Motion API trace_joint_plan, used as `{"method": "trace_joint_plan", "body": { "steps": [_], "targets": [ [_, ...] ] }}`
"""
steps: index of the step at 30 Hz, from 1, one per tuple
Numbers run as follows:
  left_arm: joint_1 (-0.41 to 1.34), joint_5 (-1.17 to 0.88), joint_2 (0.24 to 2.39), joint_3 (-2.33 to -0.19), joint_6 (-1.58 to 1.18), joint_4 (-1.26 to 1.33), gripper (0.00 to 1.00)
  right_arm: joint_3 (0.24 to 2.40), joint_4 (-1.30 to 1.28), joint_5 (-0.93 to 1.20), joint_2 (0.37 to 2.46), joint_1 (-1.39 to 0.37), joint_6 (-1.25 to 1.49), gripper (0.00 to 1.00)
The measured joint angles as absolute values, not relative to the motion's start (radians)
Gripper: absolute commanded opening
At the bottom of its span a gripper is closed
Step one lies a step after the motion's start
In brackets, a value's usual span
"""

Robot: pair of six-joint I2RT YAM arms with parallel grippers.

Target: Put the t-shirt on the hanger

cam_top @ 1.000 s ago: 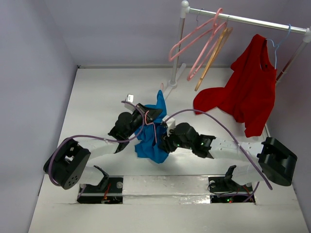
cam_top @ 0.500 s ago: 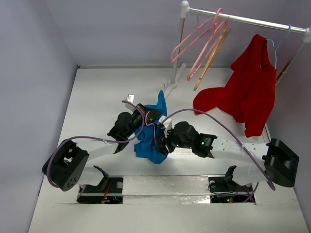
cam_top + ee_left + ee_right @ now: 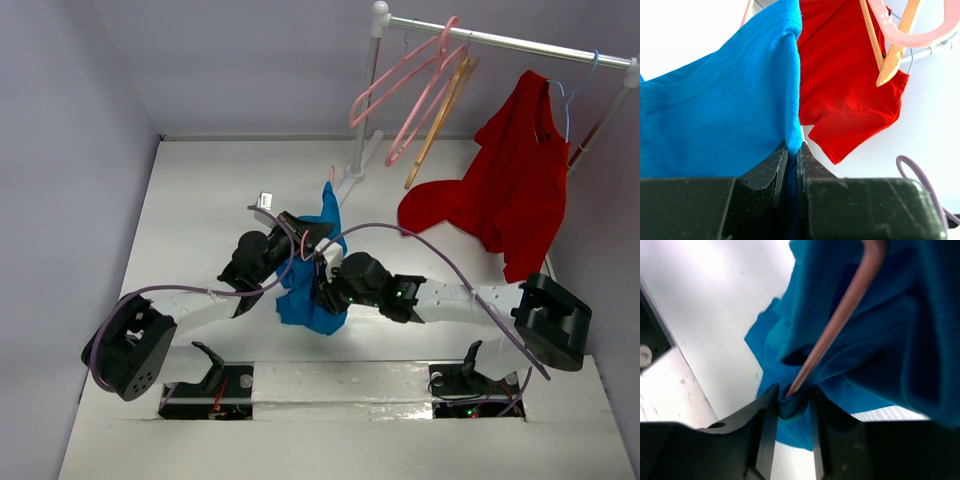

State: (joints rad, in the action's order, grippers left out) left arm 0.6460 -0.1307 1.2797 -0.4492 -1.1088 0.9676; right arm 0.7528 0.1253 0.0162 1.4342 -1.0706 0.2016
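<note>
The step in hand seems to be threading the hanger (image 3: pixel 840 320) into the t-shirt (image 3: pixel 310 290), which is bunched between both arms over the middle of the surface (image 3: pixel 200 200). The left end effector (image 3: pixel 791 150) pinches a fold of the blue cloth. The right end effector (image 3: pixel 790 400) pinches the pink hanger bar, with cloth around it. Next, I think, the hanger must slide deeper toward a shoulder. No writing is readable.

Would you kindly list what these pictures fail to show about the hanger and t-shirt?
Right wrist view: hanger shows one pink bar; t-shirt and frame edge hide the rest.
Top view: the right arm and cloth cover where the hanger is held.
Left wrist view: top edge and t-shirt cut off the red shirt.
</note>
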Motion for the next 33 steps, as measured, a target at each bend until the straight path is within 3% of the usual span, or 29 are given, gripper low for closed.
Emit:
{"method": "trace_joint_plan", "body": {
  "steps": [3, 5, 6, 8, 9, 12, 23, 29, 33],
  "targets": [
    [0.646, -0.125, 1.279, -0.449, -1.110, 0.968, 0.00, 0.748, 0.150, -0.036, 1.431, -1.089, 0.226, 0.14],
    [0.646, -0.124, 1.277, -0.449, -1.111, 0.971, 0.10, 0.735, 0.160, -0.073, 1.419, -1.095, 0.260, 0.00],
    [0.646, -0.123, 1.275, -0.449, -1.111, 0.975, 0.23, 0.728, 0.159, -0.094, 1.409, -1.095, 0.282, 0.00],
    [0.646, -0.123, 1.265, -0.449, -1.110, 0.977, 0.33, 0.718, 0.146, -0.150, 1.388, -1.095, 0.304, 0.00],
    [0.646, -0.122, 1.261, -0.449, -1.108, 0.974, 0.44, 0.717, 0.133, -0.172, 1.378, -1.095, 0.311, 0.00],
    [0.646, -0.113, 1.252, -0.450, -1.098, 0.954, 0.58, 0.709, 0.096, -0.213, 1.325, -1.095, 0.329, 0.00],
    [0.646, -0.021, 1.126, -0.512, -0.957, 0.801, 0.62, 0.654, -0.076, -0.068, 1.049, -1.095, 0.366, 0.00],
    [0.646, 0.039, 1.085, -0.545, -0.895, 0.747, 0.58, 0.621, -0.110, -0.005, 0.986, -1.095, 0.390, 0.00],
    [0.646, 0.068, 1.087, -0.570, -0.859, 0.702, 0.49, 0.606, -0.115, 0.014, 0.981, -1.095, 0.404, 0.00]
  ]
}}
